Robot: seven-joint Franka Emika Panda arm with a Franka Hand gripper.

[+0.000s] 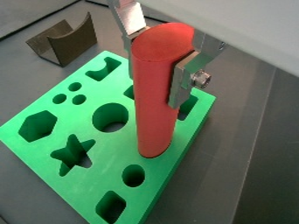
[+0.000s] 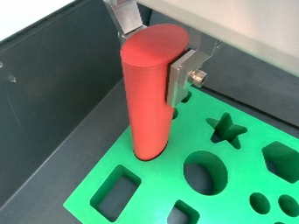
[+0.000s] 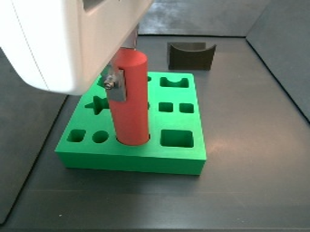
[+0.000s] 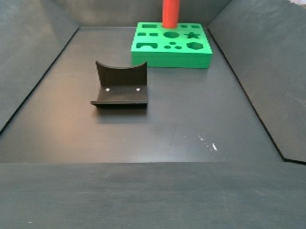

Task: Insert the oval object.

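The oval object, a tall smooth red peg (image 1: 155, 96), stands upright on the green block (image 1: 70, 131). Its lower end sits in an opening in the block's edge row, as both wrist views show (image 2: 146, 105); how deep it goes I cannot tell. My gripper (image 1: 158, 57) is shut on the peg's upper part, one silver finger (image 1: 184, 83) on each flat side. In a side view the peg (image 3: 130, 100) rises from the block's near row (image 3: 133, 156), with the gripper (image 3: 118, 82) under the white wrist housing. In a side view the peg (image 4: 170, 11) stands at the block's far edge (image 4: 174, 46).
The green block has several other shaped holes, including a star (image 1: 73, 150), a hexagon (image 1: 35, 125) and a circle (image 1: 111, 115). The dark arch-shaped fixture (image 4: 120, 87) stands on the grey floor apart from the block, also seen behind it (image 3: 190, 54). Dark bin walls surround the floor.
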